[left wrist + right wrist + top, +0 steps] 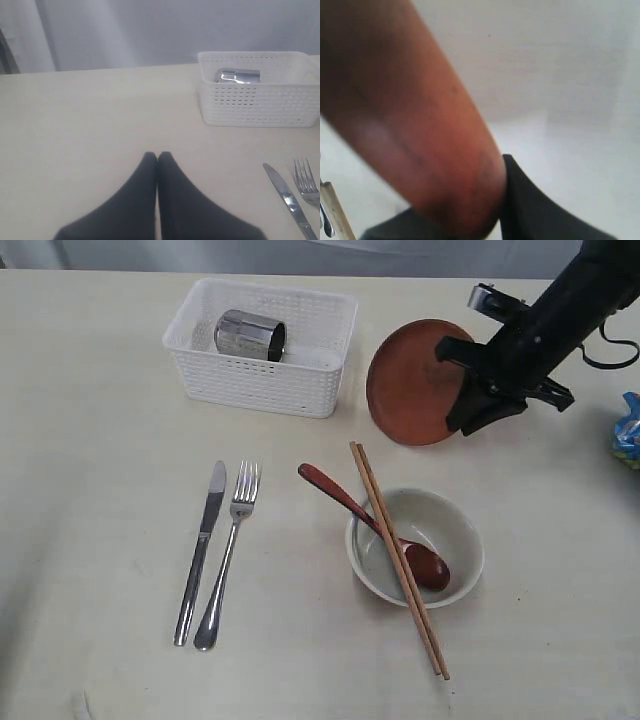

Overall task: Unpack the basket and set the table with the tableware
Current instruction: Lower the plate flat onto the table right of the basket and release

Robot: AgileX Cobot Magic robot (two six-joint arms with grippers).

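While tilted steeply on edge, the round brown plate [412,385] is clamped by the right gripper [460,385].
Its fingers [472,408] pinch the rim farthest from the basket [260,385].

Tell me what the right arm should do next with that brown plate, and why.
Probably lower the plate and lay it flat on the table near the bowl: the right tool grips its rim, holding it tilted beside the basket, not yet set down.

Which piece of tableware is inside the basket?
The steel cup, lying on its side in the white basket. The right tool holds the brown plate; the knife, fork and bowl lie on the table.
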